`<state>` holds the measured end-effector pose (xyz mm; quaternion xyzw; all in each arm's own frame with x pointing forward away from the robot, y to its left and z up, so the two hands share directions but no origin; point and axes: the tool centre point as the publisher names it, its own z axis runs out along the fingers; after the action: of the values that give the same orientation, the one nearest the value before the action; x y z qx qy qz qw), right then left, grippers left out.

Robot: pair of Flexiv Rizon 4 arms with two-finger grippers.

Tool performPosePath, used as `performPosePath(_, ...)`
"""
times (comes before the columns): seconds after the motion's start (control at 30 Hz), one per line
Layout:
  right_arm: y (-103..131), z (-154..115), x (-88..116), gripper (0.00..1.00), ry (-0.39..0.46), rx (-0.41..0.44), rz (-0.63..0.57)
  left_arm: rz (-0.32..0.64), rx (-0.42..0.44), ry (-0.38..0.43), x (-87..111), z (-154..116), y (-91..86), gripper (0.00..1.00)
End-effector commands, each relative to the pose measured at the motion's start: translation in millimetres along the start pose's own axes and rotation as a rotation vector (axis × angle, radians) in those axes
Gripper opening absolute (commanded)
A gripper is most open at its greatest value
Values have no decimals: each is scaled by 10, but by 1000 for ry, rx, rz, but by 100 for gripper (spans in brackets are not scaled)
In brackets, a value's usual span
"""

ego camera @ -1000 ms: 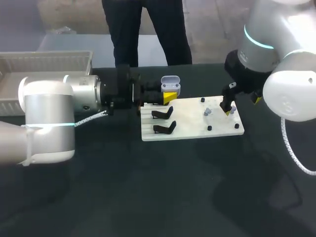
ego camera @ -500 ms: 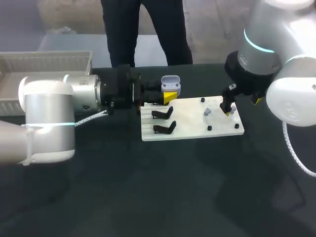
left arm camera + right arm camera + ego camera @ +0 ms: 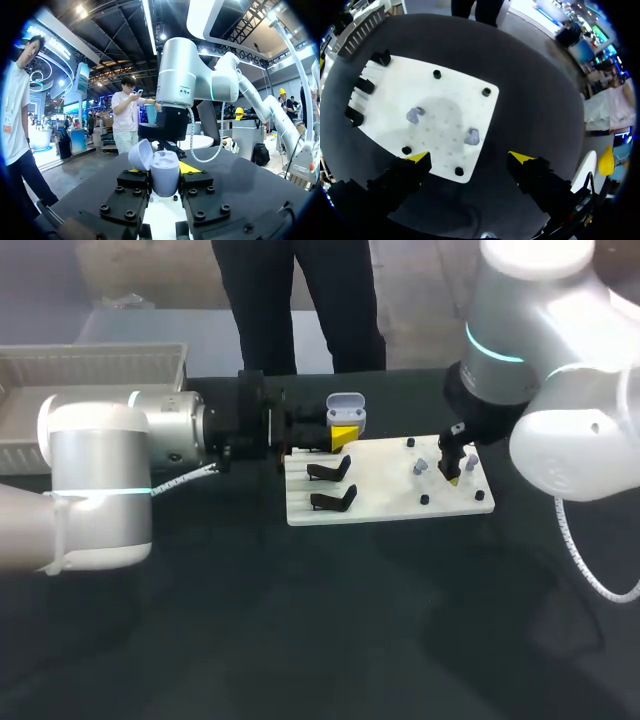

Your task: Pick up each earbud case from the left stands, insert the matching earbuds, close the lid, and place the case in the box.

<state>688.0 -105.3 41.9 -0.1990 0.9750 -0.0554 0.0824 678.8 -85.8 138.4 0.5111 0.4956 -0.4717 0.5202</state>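
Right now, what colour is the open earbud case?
The earbud case is pale lavender, clearest in left wrist view.

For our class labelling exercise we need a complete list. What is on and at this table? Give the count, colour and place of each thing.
dark table: one, black, under everything.
flat white board: one, white, mid-table.
small black stands: three, black, along the board's left part, empty.
short black pegs: four, black, on the board's right part.
loose lavender earbuds: two, lavender, lying apart among the pegs.
lavender earbud case: one, lavender, lid open, held over the board's far left corner.
white ribbed plastic box: one, white, far left.
left tool: one, yellow-tipped, shut on the case.
right tool: one, yellow-tipped, open, over the board's right part.
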Motion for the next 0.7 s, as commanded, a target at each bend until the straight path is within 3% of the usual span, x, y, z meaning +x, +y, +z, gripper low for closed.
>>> performPosePath(0.03,1,45,-92,100,22,5,6,5,-6,-5,10,0,-12,0)
performPosePath(0.43,-37,94,-140,100,51,12,0,5,-6,-5,10,0,-12,0)
performPosePath(0.53,-32,97,-153,91,55,7,-4,5,-6,-5,10,0,-12,0)
performPosePath(0.63,-25,93,-160,71,63,0,-6,5,-6,-5,10,0,-12,0)
performPosePath(0.7,-25,89,-162,65,65,-2,-6,5,-6,-5,10,0,-12,0)
